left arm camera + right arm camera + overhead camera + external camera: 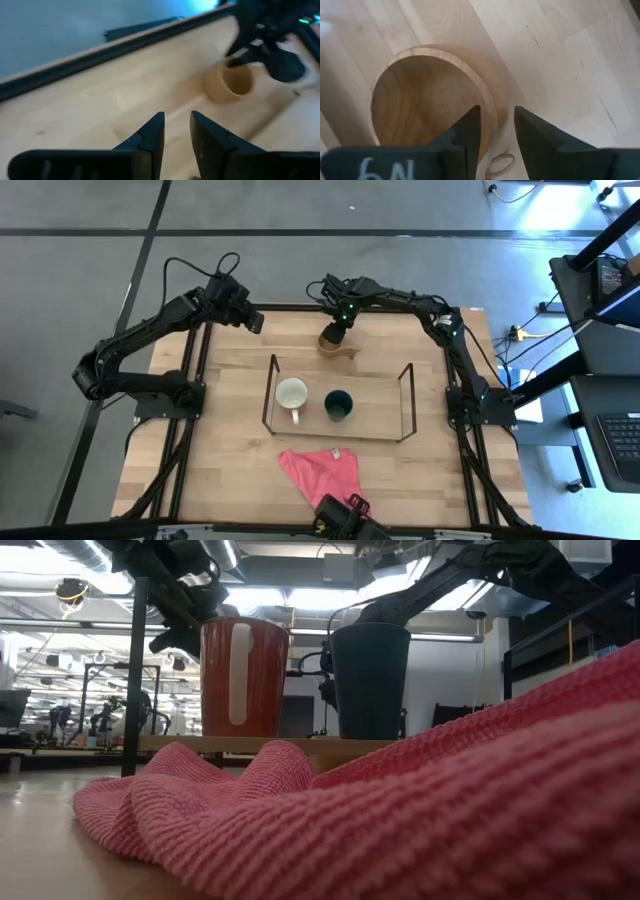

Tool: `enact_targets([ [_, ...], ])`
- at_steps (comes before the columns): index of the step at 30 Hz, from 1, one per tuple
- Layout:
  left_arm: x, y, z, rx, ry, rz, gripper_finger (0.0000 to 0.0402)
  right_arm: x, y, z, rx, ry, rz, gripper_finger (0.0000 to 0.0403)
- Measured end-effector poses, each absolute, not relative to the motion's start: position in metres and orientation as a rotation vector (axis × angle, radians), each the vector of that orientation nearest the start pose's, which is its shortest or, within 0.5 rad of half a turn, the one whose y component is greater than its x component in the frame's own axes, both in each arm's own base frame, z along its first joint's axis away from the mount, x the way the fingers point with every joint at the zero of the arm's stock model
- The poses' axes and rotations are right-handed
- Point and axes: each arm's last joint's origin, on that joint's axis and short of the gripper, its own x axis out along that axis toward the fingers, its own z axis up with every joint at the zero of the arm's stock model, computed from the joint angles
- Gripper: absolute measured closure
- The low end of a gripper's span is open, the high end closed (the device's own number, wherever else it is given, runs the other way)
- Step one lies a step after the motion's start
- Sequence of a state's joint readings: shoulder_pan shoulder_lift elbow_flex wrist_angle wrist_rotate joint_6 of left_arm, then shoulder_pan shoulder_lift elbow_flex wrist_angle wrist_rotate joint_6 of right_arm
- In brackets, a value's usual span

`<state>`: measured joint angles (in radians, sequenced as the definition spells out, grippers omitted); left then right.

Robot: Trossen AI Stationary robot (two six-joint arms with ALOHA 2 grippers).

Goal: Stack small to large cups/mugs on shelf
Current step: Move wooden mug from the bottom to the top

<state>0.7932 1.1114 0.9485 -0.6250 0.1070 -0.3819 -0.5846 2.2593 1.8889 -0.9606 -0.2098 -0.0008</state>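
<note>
The right gripper (495,135) straddles the rim of the wooden cup (333,340) with 1 finger inside and 1 outside, slightly parted, on the surface behind the shelf (405,402). The mug (292,394) and green cup (338,404) stand on the shelf. The left gripper (176,135) hovers at the far-left edge, fingers narrowly parted, empty.

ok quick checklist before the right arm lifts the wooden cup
1. Right gripper on the rim of the wooden cup: one finger inside, one outside, ok.
2. Jaws clamped on the rim: a gap shows beside the outer finger, not ok.
3. Cup sitting flat on the table: ok.
4. Shelf has room: the white-inside mug and dark green cup stand side by side in it, space beside them, ok.
5. Left gripper clear of the path: parked at the table's far left corner, ok.
6. Pink cloth out of the way, ok.
</note>
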Motion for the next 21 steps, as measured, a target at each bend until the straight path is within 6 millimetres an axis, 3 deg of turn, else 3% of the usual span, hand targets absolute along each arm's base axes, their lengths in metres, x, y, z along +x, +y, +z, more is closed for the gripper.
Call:
enact_targets([
  [21, 0.1573, 0.1574, 0.2910, -0.683, 0.598, 0.836, 0.0315, 0.3879, -0.2497, 0.1816, 0.515, 1.228, -0.317, 0.0284],
])
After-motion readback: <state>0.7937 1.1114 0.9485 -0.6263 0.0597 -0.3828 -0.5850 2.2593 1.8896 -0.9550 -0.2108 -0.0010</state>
